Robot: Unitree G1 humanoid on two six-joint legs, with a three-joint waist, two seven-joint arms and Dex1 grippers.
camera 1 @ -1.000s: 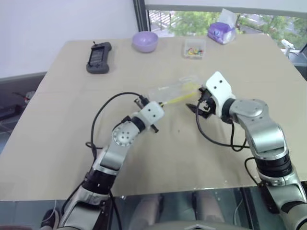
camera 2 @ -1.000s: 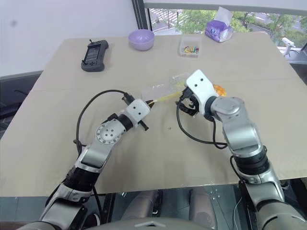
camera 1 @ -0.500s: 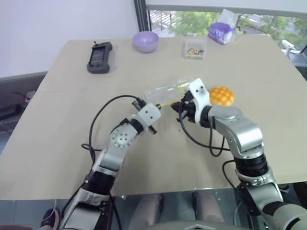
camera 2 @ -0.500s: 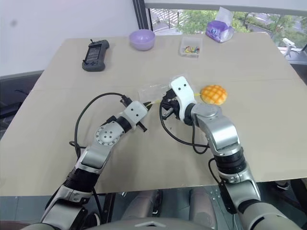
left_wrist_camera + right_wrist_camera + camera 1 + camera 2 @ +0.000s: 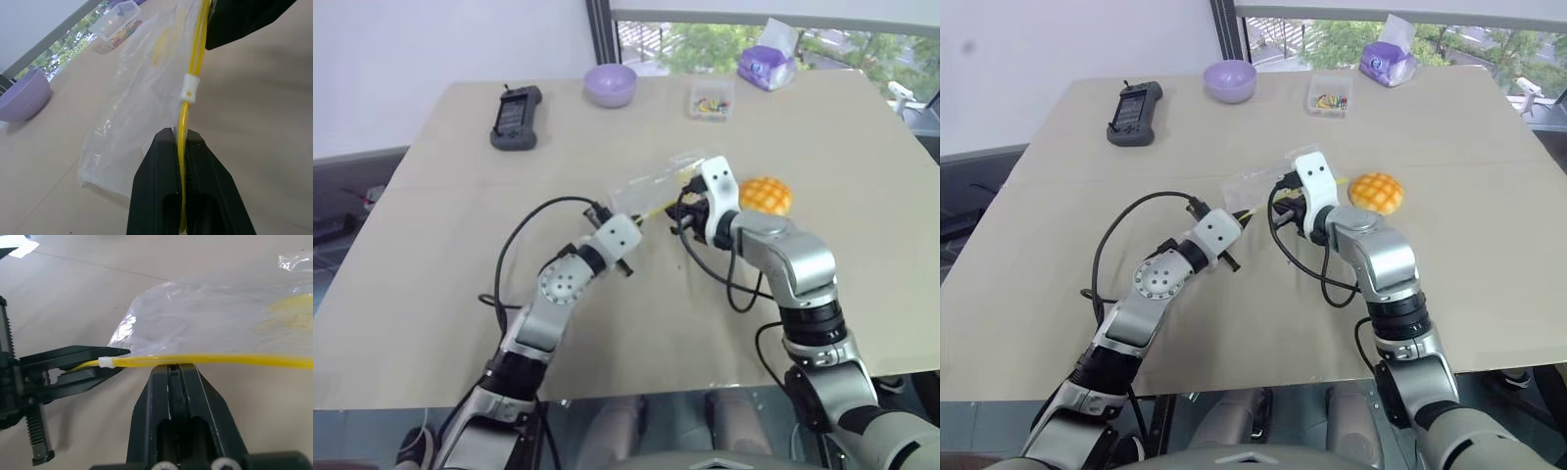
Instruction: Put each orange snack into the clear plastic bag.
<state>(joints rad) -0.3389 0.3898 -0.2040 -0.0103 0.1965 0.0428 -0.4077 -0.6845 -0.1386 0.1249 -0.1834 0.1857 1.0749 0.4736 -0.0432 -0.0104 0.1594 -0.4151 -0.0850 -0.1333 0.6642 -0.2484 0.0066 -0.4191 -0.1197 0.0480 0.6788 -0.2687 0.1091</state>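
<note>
The clear plastic bag [image 5: 658, 183] lies on the table [image 5: 431, 255], its yellow seal strip [image 5: 210, 360] pinched by both closed pincers, left gripper [image 5: 180, 147] and right gripper [image 5: 172, 372]. The orange snack [image 5: 767, 195] sits just right of the right gripper.

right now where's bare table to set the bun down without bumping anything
The wide near part of the table, in front of both arms, is bare, and so is the stretch right of the bun toward the edge. The middle is crowded: both grippers pinch the bag there. The far edge holds the controller, bowl, box and tissues.
</note>
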